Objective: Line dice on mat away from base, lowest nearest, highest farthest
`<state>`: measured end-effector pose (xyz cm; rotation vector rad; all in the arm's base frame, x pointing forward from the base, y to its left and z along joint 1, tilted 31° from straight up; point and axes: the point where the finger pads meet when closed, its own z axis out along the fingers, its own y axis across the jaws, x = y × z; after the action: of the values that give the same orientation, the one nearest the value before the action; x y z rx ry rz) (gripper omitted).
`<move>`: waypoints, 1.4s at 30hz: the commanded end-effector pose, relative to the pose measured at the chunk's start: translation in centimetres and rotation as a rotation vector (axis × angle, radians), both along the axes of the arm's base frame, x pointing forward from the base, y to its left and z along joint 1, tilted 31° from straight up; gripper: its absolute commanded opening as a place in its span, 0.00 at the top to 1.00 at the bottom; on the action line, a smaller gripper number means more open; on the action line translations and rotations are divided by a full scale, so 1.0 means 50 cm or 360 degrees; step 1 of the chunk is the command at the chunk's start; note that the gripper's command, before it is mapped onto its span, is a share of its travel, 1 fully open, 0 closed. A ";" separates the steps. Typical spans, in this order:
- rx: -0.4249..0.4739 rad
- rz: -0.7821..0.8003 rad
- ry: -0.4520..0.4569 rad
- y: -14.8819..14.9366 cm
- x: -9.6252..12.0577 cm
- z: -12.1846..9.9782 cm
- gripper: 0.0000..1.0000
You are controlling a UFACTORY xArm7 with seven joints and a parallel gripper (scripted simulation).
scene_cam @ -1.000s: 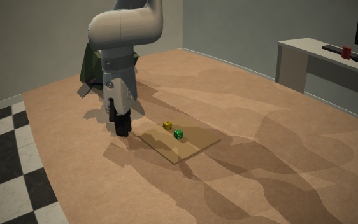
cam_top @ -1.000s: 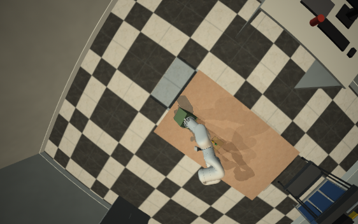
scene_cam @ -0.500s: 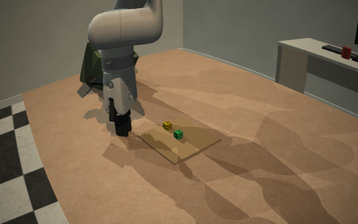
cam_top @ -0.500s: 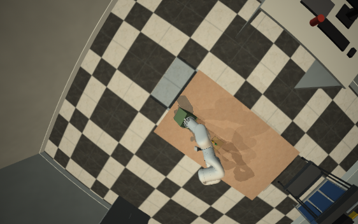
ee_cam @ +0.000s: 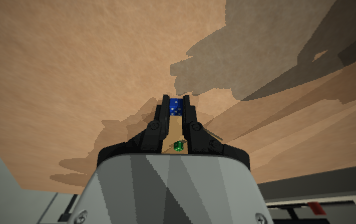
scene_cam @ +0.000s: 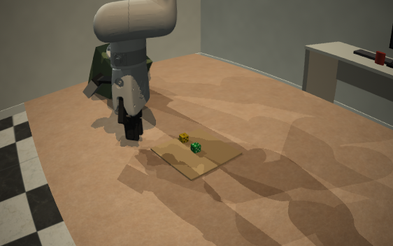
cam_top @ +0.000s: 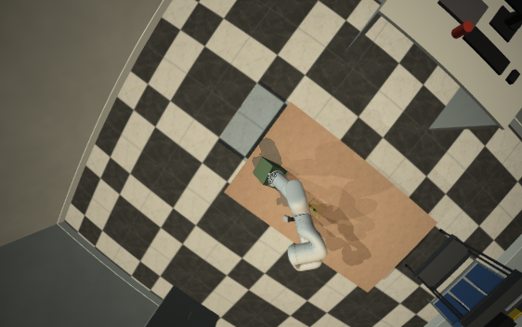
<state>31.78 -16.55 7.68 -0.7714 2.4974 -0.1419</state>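
White arm (cam_top: 302, 218) over tan table (cam_top: 371, 186), perhaps hiding the dice.

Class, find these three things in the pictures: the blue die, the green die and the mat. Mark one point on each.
blue die (ee_cam: 175, 106): wrist view, its face showing between the fingers.
green die (scene_cam: 196, 147): exterior view, its near side face.
mat (scene_cam: 196, 169): exterior view, a bare part near its front corner.

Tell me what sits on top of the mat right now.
On the mat stand a yellow die near its far corner and a green die beside it. The blue die is off the mat, clamped in the pincer. Pip counts are too small to read.
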 end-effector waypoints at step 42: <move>0.0284 -0.0616 0.0005 0.021 0.051 0.240 0.89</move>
<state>32.02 -16.28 17.82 -0.4093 2.5551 -0.0761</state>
